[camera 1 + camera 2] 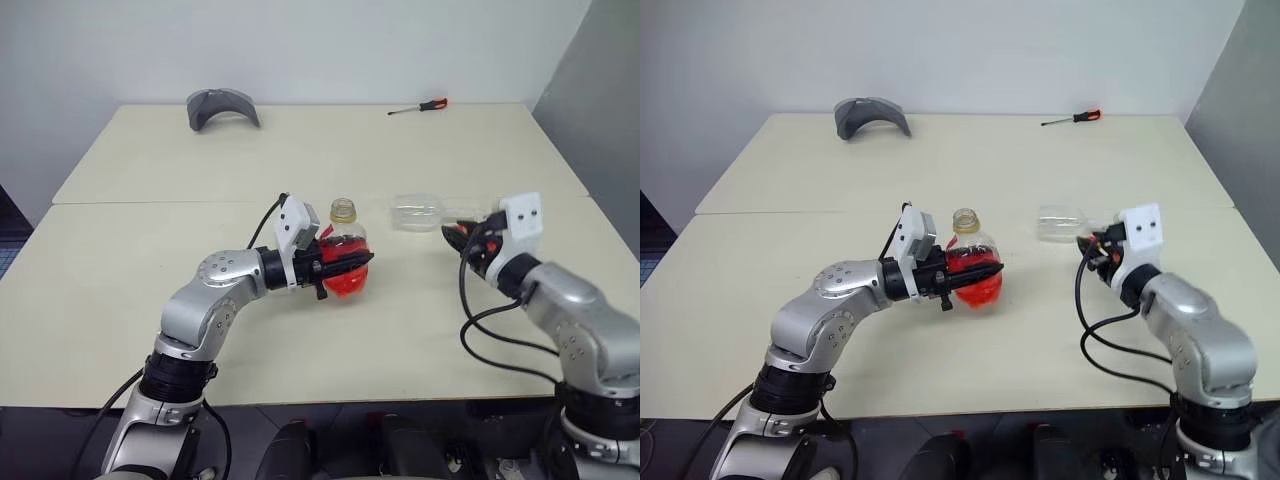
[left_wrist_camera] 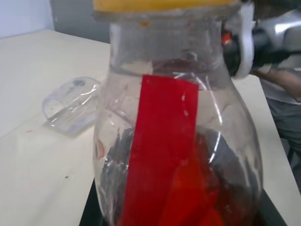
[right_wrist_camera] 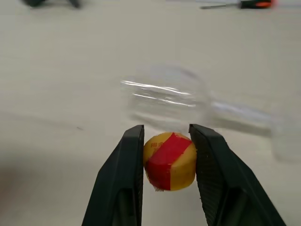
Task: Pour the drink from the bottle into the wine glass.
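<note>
Left pincer (image 1: 345,268) clamped around bottle (image 1: 346,256), upright above bench (image 1: 150,290), neck uncapped, red drink (image 1: 348,281) low in its belly. Right pincer (image 3: 167,141) nipping yellow-and-red cap (image 3: 170,160). Just beyond, wine glass (image 1: 420,213) lying on its side on bench.

Each arm has silver-grey rounded housings, black joint collars, exposed black cables, a white wrist camera block and black two-finger grippers.
</note>
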Robot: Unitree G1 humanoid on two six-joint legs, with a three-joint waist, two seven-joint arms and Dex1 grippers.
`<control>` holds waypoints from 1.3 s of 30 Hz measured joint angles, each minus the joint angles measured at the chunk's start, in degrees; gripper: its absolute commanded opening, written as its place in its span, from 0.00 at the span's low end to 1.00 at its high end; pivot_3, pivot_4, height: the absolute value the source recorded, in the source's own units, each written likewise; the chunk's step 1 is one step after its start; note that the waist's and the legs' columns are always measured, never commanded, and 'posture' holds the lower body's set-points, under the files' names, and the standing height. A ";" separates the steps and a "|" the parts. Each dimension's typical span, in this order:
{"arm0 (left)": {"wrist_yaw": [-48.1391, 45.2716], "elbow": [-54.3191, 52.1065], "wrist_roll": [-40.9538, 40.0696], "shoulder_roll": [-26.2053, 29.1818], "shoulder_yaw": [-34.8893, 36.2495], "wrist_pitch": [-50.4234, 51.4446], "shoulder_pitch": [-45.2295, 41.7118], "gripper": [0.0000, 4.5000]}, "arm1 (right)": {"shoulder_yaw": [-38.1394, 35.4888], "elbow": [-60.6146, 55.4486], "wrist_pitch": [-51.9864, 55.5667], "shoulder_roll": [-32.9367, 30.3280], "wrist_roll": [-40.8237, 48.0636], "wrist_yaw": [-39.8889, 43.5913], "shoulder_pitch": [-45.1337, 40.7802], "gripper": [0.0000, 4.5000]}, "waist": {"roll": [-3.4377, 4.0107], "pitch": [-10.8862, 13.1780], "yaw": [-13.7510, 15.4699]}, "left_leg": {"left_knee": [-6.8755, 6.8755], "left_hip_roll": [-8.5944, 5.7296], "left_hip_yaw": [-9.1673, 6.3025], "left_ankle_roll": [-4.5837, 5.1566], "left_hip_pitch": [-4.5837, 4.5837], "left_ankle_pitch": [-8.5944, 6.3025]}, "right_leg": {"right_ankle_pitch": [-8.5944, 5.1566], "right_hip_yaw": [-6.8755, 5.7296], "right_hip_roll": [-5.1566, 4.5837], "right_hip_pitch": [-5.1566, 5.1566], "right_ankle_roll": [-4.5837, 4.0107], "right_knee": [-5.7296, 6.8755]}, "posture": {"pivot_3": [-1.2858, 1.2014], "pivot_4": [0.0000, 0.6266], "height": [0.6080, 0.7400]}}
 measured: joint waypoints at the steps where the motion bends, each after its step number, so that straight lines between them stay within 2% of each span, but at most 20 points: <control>1: 0.31 0.22 0.18 -0.64 -0.05 0.00 -0.31 0.28 | 0.36 1.41 -2.57 2.82 -1.35 -2.07 0.57 0.27 | 0.00 -0.01 -0.02 | -0.03 0.02 0.00 -0.02 0.03 0.01 | 0.00 -0.01 0.03 0.01 0.00 -0.01 | 0.52 0.24 1.00; 3: 1.02 0.54 0.35 -1.43 -0.44 -0.02 -0.95 0.28 | 1.61 5.03 -6.25 7.67 -3.26 -4.61 0.92 0.27 | 0.01 -0.01 -0.02 | -0.02 0.03 0.02 -0.11 0.03 0.06 | 0.00 0.00 0.04 0.01 0.00 0.00 | 0.52 0.24 1.00; 6: 1.28 0.78 0.56 -1.69 -0.55 -0.03 -1.15 0.28 | 3.39 9.19 -10.15 11.47 -4.50 -6.09 0.64 0.27 | 0.01 -0.01 0.05 | -0.01 0.01 0.03 -0.18 0.01 0.10 | 0.00 0.01 0.03 0.01 0.00 -0.02 | 0.52 0.24 1.00; 10: 1.37 0.87 1.07 -1.71 -0.55 -0.03 -1.10 0.28 | 4.58 12.47 -13.80 13.30 -5.85 -6.85 -1.35 0.27 | 0.01 -0.01 0.06 | -0.01 0.01 0.02 -0.18 0.02 0.10 | 0.00 0.00 0.03 0.01 0.00 -0.03 | 0.52 0.24 1.00; 13: 1.79 0.77 1.15 -1.72 -0.54 -0.03 -0.78 0.28 | 5.82 14.61 -14.17 12.25 -7.50 -6.65 -1.37 0.27 | 0.01 -0.01 0.06 | -0.01 -0.01 0.03 -0.18 0.01 0.10 | 0.00 0.01 0.02 0.02 0.00 -0.04 | 0.52 0.24 1.00; 22: 3.45 -0.96 1.14 -1.63 -0.51 0.12 1.39 0.28 | 6.74 16.40 -10.83 10.98 -7.69 -4.78 -0.62 0.97 | 0.02 -0.01 0.08 | -0.01 0.00 0.01 -0.14 0.01 0.08 | 0.00 0.00 0.02 0.02 -0.01 -0.03 | 0.52 0.24 1.00; 23: 3.60 -0.97 1.14 -1.63 -0.50 0.12 1.39 0.28 | 6.81 16.33 -10.11 10.98 -7.63 -4.56 -0.52 1.00 | 0.02 -0.01 0.08 | -0.01 0.00 0.01 -0.14 0.02 0.08 | 0.00 0.00 0.02 0.02 0.00 -0.02 | 0.52 0.24 1.00; 30: 4.15 -0.98 1.14 -1.57 0.00 0.12 1.62 0.28 | 7.84 10.75 -4.31 7.72 -6.20 -1.27 -0.90 1.00 | 0.02 -0.01 0.09 | 0.00 0.00 0.00 0.00 0.02 0.00 | 0.00 -0.01 0.02 0.02 0.00 -0.03 | 0.52 0.24 1.00; 37: 7.95 -0.84 1.60 -1.18 1.89 0.35 4.46 0.28 | 6.15 -2.27 7.64 0.17 1.19 4.48 -4.20 1.00 | 0.02 -0.01 0.19 | 0.01 0.00 -0.07 0.03 0.00 -0.02 | 0.00 -0.06 0.02 0.04 -0.01 -0.04 | 0.52 0.24 1.00; 39: 10.76 1.06 2.13 -1.79 3.72 0.07 3.94 0.28 | 6.01 -5.62 10.12 -4.84 4.34 8.57 -5.64 1.00 | 0.02 -0.01 0.23 | 0.02 -0.03 -0.08 0.05 0.01 -0.03 | 0.00 -0.08 0.01 0.06 0.00 -0.06 | 0.52 0.24 1.00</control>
